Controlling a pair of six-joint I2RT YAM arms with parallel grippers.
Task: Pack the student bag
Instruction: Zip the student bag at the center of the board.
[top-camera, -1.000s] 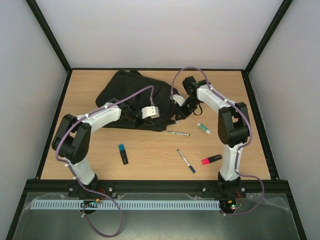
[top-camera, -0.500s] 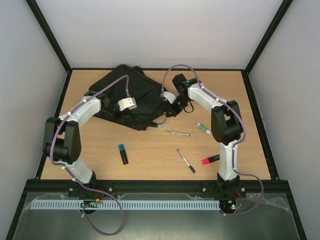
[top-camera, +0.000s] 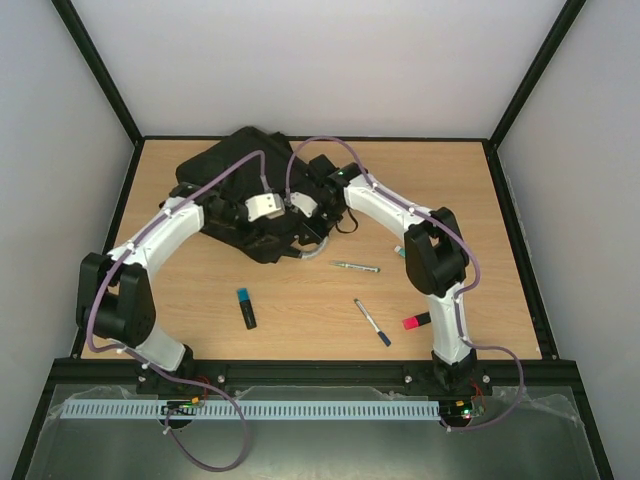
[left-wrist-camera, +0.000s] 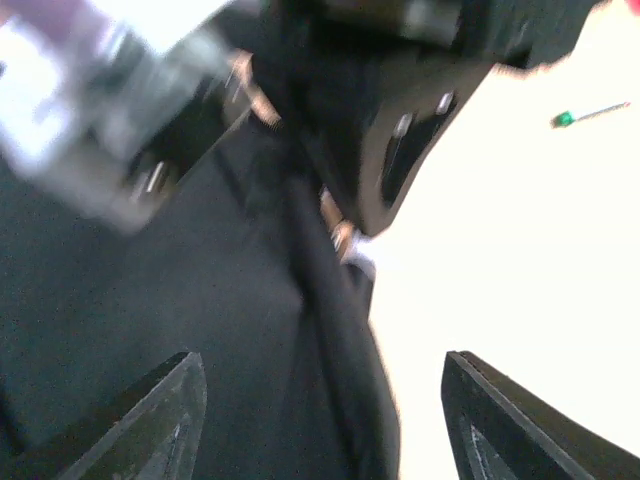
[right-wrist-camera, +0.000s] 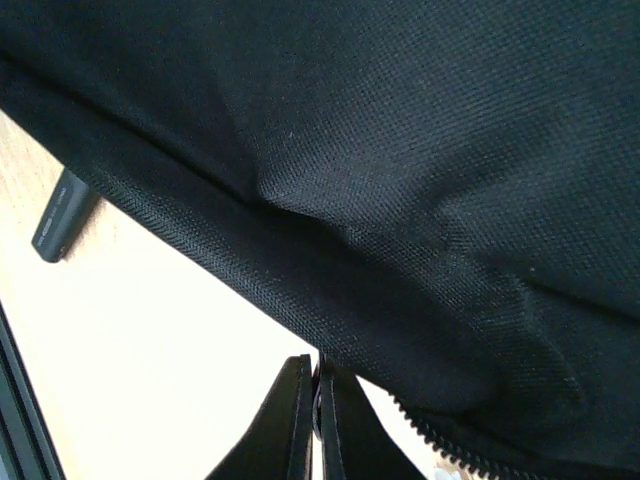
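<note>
The student bag (top-camera: 225, 180), a big black backpack, lies at the back left of the table with its grey loop handle (top-camera: 307, 252) at its near right corner. My left gripper (top-camera: 283, 232) hovers over that corner. In the left wrist view it (left-wrist-camera: 320, 425) is open, black fabric (left-wrist-camera: 200, 320) under the wide gap and nothing between the fingers. My right gripper (top-camera: 318, 226) is close beside it. In the right wrist view it (right-wrist-camera: 320, 400) is shut, pinching a thin dark tab at the bag's edge (right-wrist-camera: 330, 200), with zip teeth (right-wrist-camera: 450, 452) just to the right.
On the wood in front of the bag lie a green-capped pen (top-camera: 355, 267), a blue highlighter (top-camera: 246, 308), a blue pen (top-camera: 372, 322) and a pink highlighter (top-camera: 422, 320). A small white and green stick (top-camera: 399, 250) peeks out by the right arm. Black frame rails border the table.
Both arms have swung left and the bag has slid left with them. My left gripper has gone from shut to open. The right gripper has stayed shut.
</note>
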